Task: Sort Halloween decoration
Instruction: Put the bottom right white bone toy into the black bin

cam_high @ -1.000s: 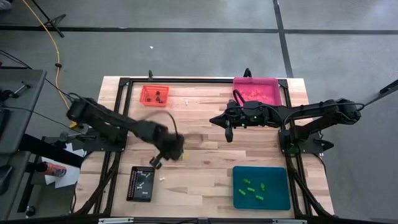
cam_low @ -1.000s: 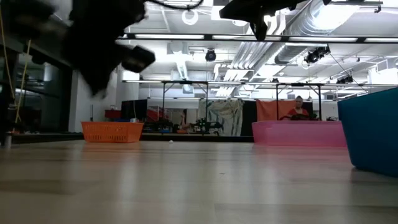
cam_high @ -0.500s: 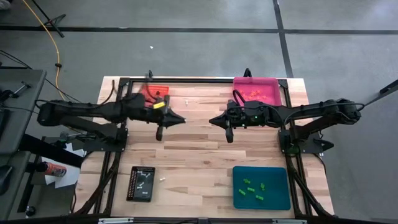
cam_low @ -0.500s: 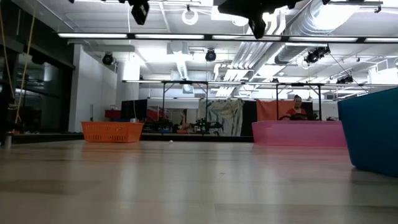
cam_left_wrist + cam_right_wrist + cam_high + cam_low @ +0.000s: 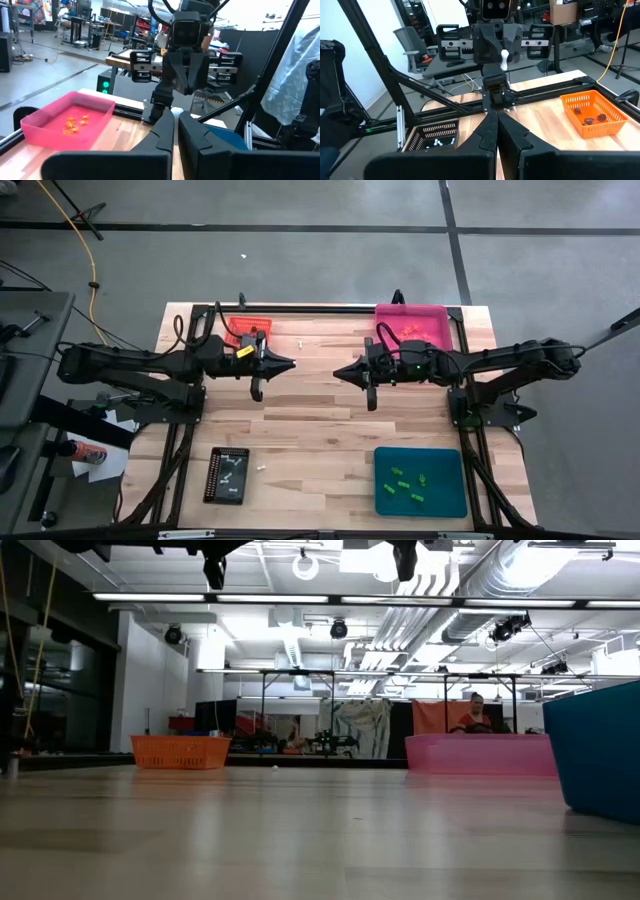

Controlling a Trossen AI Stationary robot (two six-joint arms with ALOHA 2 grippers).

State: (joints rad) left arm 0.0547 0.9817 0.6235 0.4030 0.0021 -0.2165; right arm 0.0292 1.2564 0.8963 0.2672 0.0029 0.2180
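The Halloween decoration lies sorted by colour: green trinkets [image 5: 405,480] in the teal tray [image 5: 455,500], orange ones [image 5: 74,124] in the pink tray [image 5: 435,313], dark brown ones [image 5: 590,119] in the orange tray [image 5: 615,116], white ones [image 5: 232,470] in the black tray [image 5: 213,480]. A white trinket [image 5: 300,341] lies loose on the table near the orange tray, another [image 5: 262,468] beside the black tray. My left gripper [image 5: 293,363] and my right gripper [image 5: 335,372] hang shut and level above the table's middle, tips facing each other, the left holding a white trinket, the right nothing.
A black frame rail [image 5: 320,308] runs along the table's far edge. Bare wood [image 5: 310,430] stretches between the four trays. A person [image 5: 478,712] sits in the room beyond the table.
My left gripper has risen from above the black tray's far right corner and swung toward the far edge, to the table's middle. It has tipped from pointing down to level and stayed shut. My right gripper's fingers have tipped up a little.
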